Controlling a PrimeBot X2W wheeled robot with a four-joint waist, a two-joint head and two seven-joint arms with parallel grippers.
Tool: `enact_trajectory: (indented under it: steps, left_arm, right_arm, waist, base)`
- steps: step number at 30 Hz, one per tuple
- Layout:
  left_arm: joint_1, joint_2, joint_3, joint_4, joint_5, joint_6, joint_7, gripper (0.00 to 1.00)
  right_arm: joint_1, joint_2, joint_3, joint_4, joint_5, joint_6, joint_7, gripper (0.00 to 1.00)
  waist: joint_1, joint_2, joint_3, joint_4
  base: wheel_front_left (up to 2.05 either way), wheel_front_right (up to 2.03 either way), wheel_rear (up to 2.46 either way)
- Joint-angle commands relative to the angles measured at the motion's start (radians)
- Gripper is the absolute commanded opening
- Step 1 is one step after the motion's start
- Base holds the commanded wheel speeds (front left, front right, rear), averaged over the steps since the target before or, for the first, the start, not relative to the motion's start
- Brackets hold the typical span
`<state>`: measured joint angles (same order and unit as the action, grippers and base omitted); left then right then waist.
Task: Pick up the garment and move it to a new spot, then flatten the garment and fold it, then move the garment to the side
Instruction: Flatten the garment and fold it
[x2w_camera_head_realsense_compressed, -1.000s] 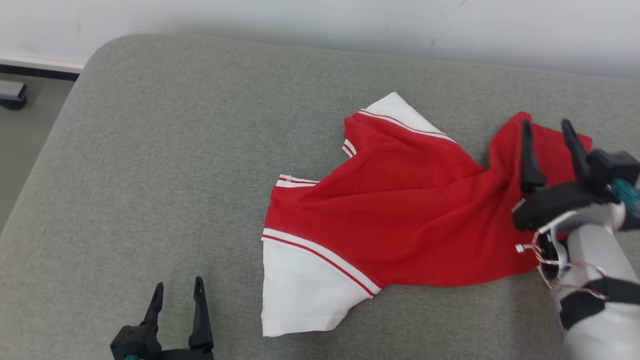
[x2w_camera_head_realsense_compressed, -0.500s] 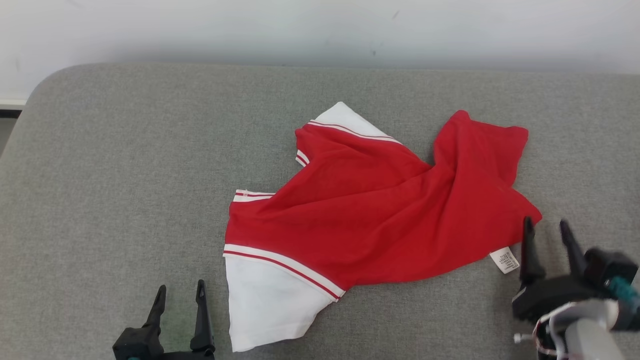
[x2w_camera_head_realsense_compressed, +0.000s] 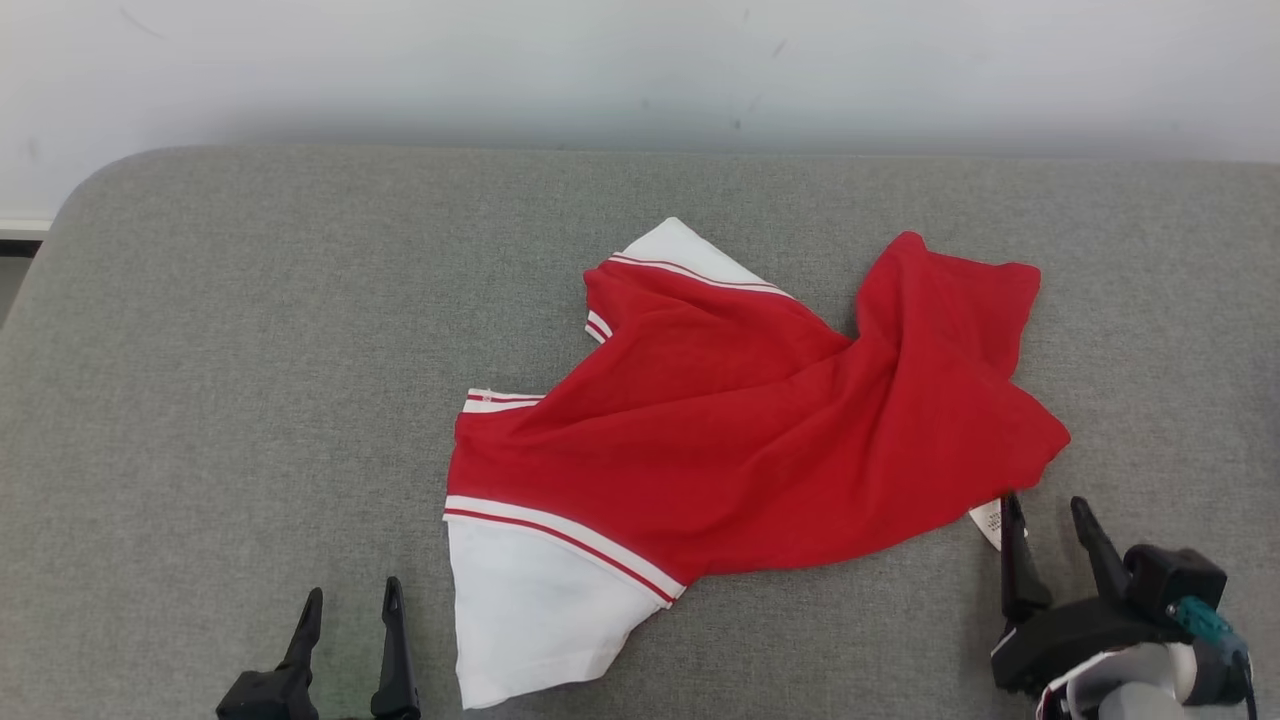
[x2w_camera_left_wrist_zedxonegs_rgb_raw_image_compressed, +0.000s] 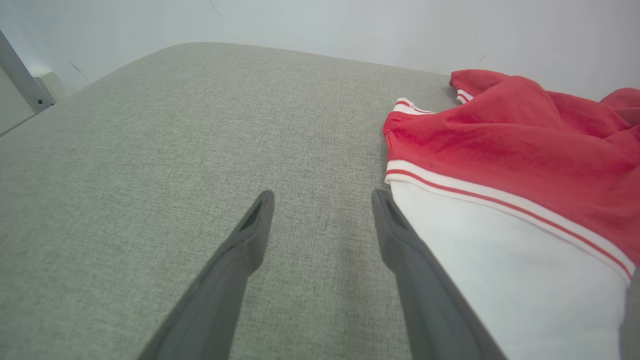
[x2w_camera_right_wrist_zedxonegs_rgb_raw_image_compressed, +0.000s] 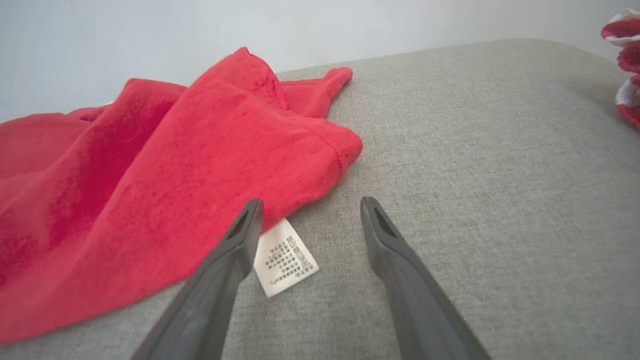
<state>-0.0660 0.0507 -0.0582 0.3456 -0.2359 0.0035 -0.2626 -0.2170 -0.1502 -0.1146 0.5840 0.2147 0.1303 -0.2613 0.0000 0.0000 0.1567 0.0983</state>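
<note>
The garment (x2w_camera_head_realsense_compressed: 740, 440) is a red shirt with white sleeves, lying crumpled in the middle of the grey cushion (x2w_camera_head_realsense_compressed: 250, 350). One white sleeve (x2w_camera_head_realsense_compressed: 530, 610) spreads toward the front, another (x2w_camera_head_realsense_compressed: 680, 250) points toward the back. My left gripper (x2w_camera_head_realsense_compressed: 348, 605) stands open at the front, just left of that front sleeve (x2w_camera_left_wrist_zedxonegs_rgb_raw_image_compressed: 500, 260), touching nothing. At the front right my right gripper (x2w_camera_head_realsense_compressed: 1048, 508) stands open above the cushion beside the garment's red hem corner (x2w_camera_right_wrist_zedxonegs_rgb_raw_image_compressed: 320, 150). The white care label (x2w_camera_right_wrist_zedxonegs_rgb_raw_image_compressed: 285, 257) lies by its left finger.
A pale wall (x2w_camera_head_realsense_compressed: 640, 70) runs behind the cushion. The cushion's rounded back left corner (x2w_camera_head_realsense_compressed: 90, 190) drops off to the floor. Bare grey fabric lies left of the garment (x2w_camera_left_wrist_zedxonegs_rgb_raw_image_compressed: 150, 140) and right of it (x2w_camera_right_wrist_zedxonegs_rgb_raw_image_compressed: 500, 175). Red and white folded cloth shows at the right wrist view's edge (x2w_camera_right_wrist_zedxonegs_rgb_raw_image_compressed: 625, 65).
The head camera has swung, shifting the whole picture. My right gripper has drawn back from over the garment's right part to the front right; the garment lies free.
</note>
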Motion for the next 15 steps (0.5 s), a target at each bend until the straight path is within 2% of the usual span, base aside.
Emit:
enact_trajectory:
  steps: [1,5,13,14,15]
  left_arm:
    - [-0.005,-0.001,0.000,0.002,0.008,-0.001,-0.003,1.00]
    - [-0.010,-0.001,-0.002,0.000,0.010,-0.003,-0.003,1.00]
    - [-0.018,0.000,-0.005,0.001,0.010,-0.004,-0.003,1.00]
    - [-0.017,-0.001,-0.005,0.001,0.010,-0.003,-0.003,1.00]
    - [-0.017,-0.001,-0.004,0.000,0.011,-0.002,-0.003,1.00]
  right_arm:
    - [-0.023,0.003,-0.005,-0.006,0.004,0.001,-0.004,1.00]
    - [-0.062,-0.002,-0.020,0.020,-0.005,0.001,-0.005,1.00]
    - [-0.148,0.008,-0.048,0.149,-0.001,0.001,-0.005,0.99]
    - [-0.155,0.006,-0.051,0.155,-0.003,0.001,-0.005,0.91]
    - [-0.159,0.005,-0.055,0.160,-0.007,0.001,-0.005,0.47]
  waist:
    - [0.0000,0.0000,0.001,0.001]
    - [0.0000,0.0000,0.006,0.006]
    - [0.0000,0.0000,0.035,0.035]
    - [0.0000,0.0000,0.037,0.036]
    - [0.0000,0.0000,0.039,0.037]
  base:
    - [0.00,0.00,0.00]
    - [0.00,0.00,0.00]
    - [0.00,0.00,0.00]
    - [0.00,0.00,0.00]
    - [0.00,0.00,0.00]
